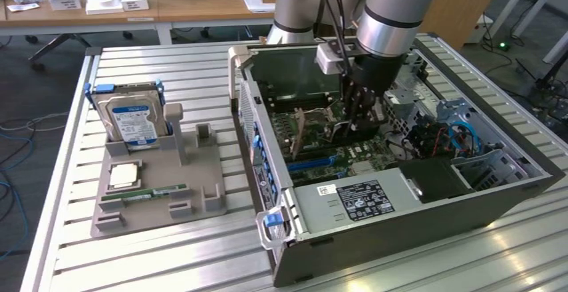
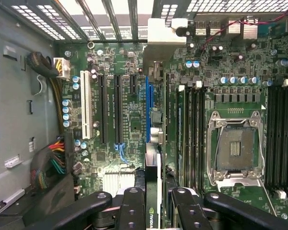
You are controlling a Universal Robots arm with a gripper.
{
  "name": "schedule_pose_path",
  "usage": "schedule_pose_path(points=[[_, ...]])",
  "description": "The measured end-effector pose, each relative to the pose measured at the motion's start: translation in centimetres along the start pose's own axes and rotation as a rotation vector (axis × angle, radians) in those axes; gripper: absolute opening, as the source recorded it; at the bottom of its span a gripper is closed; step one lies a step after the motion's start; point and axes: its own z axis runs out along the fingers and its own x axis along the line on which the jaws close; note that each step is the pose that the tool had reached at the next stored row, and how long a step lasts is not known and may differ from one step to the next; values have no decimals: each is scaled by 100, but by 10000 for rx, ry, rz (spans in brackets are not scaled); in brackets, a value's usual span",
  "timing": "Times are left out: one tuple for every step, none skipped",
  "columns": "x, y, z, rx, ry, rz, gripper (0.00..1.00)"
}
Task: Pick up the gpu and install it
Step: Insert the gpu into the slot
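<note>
My gripper [image 1: 360, 120] reaches down into the open computer case [image 1: 266, 172], over the motherboard [image 1: 355, 153]. In the wrist view the gripper [image 2: 158, 211] is shut on the gpu [image 2: 155, 120], which I see edge-on as a thin card running away from the fingers [image 2: 133, 206]. Its silver end bracket [image 2: 165, 31] lies against the case's rear slot openings. The card stands over the board right beside the long blue slot [image 2: 146, 110]. Whether its edge sits in a slot I cannot tell. In the exterior view the gripper's body hides most of the card.
An empty CPU socket [image 2: 235, 148] and RAM slots flank the card on one side, a white slot [image 2: 86, 108] and black slots on the other. Cable bundles [image 2: 50, 163] crowd the case wall. On the table's grey holder [image 1: 155, 199] are a hard drive [image 1: 133, 119], a CPU [image 1: 124, 175] and a RAM stick [image 1: 142, 194].
</note>
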Motion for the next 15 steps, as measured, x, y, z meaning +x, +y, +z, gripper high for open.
schedule_pose_path(points=[[0, 0, 5, 0, 0, 0, 26], [0, 0, 6, -1, 2, 0, 26], [0, 0, 6, -1, 2, 0, 26], [0, 0, 7, -1, 1, 0, 26], [0, 0, 7, -1, 0, 0, 26], [0, 0, 8, 0, 0, 0, 26], [0, 1, 13, 1, -4, 0, 26], [0, 2, 17, 1, -4, 1, 26], [0, 3, 19, 0, 0, 0, 26], [1, 5, 22, 0, 1, 0, 26], [1, 6, 24, -1, 2, 0, 26], [1, 6, 25, -1, 2, 0, 26], [1, 7, 25, -1, 2, -1, 26], [4, 7, 26, 0, -1, 0, 26], [12, 8, 26, 0, -1, -1, 26]])
